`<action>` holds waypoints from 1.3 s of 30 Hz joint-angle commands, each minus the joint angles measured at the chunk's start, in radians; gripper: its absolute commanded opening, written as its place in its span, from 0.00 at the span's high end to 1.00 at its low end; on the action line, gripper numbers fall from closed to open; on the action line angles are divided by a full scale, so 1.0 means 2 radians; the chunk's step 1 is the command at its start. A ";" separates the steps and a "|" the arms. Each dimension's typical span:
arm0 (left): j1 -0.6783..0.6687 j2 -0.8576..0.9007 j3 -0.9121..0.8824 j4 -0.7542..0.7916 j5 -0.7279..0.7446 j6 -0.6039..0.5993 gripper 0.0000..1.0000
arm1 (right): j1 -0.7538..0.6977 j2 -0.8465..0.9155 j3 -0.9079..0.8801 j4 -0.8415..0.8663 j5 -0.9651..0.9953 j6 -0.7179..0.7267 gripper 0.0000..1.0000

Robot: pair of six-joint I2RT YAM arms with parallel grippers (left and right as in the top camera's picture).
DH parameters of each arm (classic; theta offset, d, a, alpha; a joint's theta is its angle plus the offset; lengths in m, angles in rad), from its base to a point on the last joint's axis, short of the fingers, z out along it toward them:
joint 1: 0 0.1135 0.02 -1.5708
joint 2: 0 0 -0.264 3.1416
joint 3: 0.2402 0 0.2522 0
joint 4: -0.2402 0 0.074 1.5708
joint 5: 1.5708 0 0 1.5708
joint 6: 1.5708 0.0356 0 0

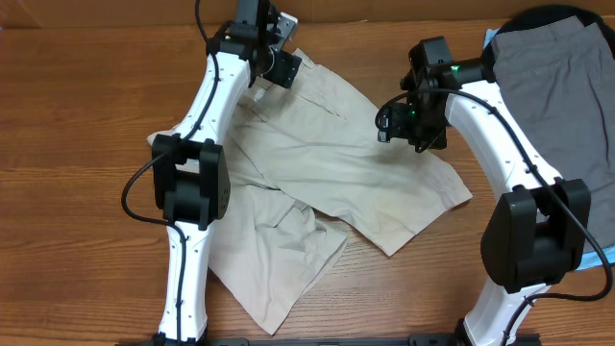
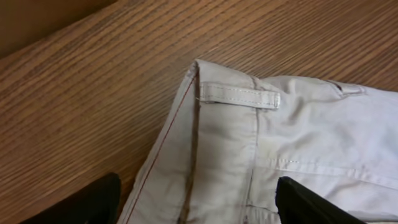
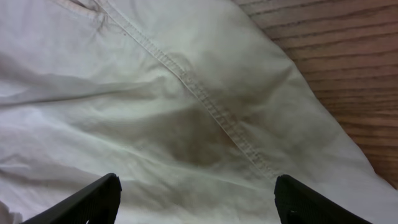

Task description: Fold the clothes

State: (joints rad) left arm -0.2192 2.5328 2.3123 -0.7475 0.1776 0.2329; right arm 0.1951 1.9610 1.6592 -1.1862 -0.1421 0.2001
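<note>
Cream shorts lie on a wooden table, left gripper at eleven o'clock, right gripper at two, both claws spread wide.

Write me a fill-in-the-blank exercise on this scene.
1. The beige shorts lie spread on a ___ table.
2. The left hand hangs over their belt ___.
3. The grey shorts lie on the robot's ___ side.
4. The right hand, like the left, is ___.
Missing words: wooden, loop, right, open.

Wood-grain table; pale blue thing (kind unclear) at its right edge.
</note>
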 commanded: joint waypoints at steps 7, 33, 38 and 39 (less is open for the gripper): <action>-0.002 0.032 0.006 -0.011 0.053 0.015 0.33 | -0.001 0.000 -0.009 0.009 -0.002 -0.009 0.18; -0.001 0.054 0.007 -0.017 0.050 -0.012 0.94 | -0.001 0.000 -0.009 0.011 -0.002 -0.009 0.25; 0.029 0.048 0.071 -0.045 0.051 -0.091 0.96 | -0.001 0.000 -0.009 0.012 -0.003 -0.009 0.28; 0.039 0.047 0.097 -0.060 0.051 -0.102 0.96 | -0.001 0.000 -0.009 0.011 -0.003 -0.009 0.28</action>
State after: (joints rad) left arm -0.2089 2.6217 2.3566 -0.8253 0.2768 0.1509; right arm 0.1951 1.9610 1.6459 -1.1667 -0.1425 0.1829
